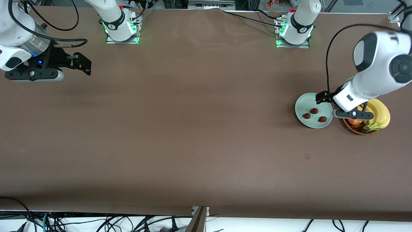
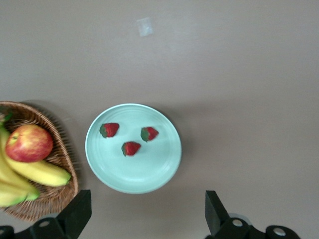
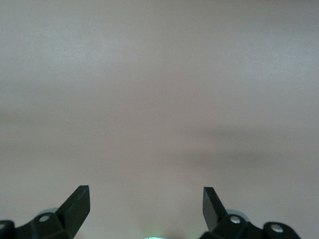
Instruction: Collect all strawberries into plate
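Three strawberries [image 2: 130, 148] lie on the pale green plate [image 2: 149, 177], just beside the wicker basket [image 2: 62, 152] with an apple [image 2: 29, 143] and bananas [image 2: 37, 172]. In the left wrist view, their green tops all point toward the basket. The left gripper [image 2: 147, 216] hangs above the plate's edge, fingers spread, holding nothing. The right gripper [image 3: 146, 211] waits over bare table, fingers apart.

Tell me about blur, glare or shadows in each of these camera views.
Front view: even light, left arm's wrist and gripper slightly motion-blurred above the basket, soft shadow under the right gripper. Left wrist view: sharp; plate and three strawberries crisp, faint shadow at the plate's edge, pale patch on the table. Right wrist view: only soft, featureless table.
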Action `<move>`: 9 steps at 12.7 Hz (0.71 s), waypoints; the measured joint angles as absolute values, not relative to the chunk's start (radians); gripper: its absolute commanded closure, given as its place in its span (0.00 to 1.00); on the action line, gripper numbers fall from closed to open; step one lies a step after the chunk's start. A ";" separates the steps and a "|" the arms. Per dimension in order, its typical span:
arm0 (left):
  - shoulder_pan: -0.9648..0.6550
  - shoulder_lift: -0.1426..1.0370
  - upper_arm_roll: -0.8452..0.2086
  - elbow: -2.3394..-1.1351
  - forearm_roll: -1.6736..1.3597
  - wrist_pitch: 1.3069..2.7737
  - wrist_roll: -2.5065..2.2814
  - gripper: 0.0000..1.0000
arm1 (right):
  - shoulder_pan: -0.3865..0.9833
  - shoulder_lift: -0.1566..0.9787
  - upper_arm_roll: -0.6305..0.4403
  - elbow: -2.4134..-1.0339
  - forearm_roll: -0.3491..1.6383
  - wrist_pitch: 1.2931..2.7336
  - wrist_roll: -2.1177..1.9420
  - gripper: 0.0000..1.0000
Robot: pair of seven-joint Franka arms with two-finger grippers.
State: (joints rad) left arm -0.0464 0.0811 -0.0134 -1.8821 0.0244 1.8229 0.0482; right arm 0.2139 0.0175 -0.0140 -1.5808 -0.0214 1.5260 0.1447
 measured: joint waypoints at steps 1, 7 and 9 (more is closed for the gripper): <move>-0.073 0.054 0.005 -1.854 0.020 1.776 0.047 0.00 | 0.214 0.018 -0.014 -1.581 -0.021 1.526 0.145 0.00; -0.091 -0.039 0.035 -1.701 -0.005 1.553 0.048 0.00 | 0.214 0.018 -0.014 -1.581 -0.021 1.526 0.145 0.00; -0.077 -0.038 0.020 -1.684 -0.005 1.540 0.048 0.00 | 0.214 0.018 -0.014 -1.581 -0.020 1.526 0.145 0.00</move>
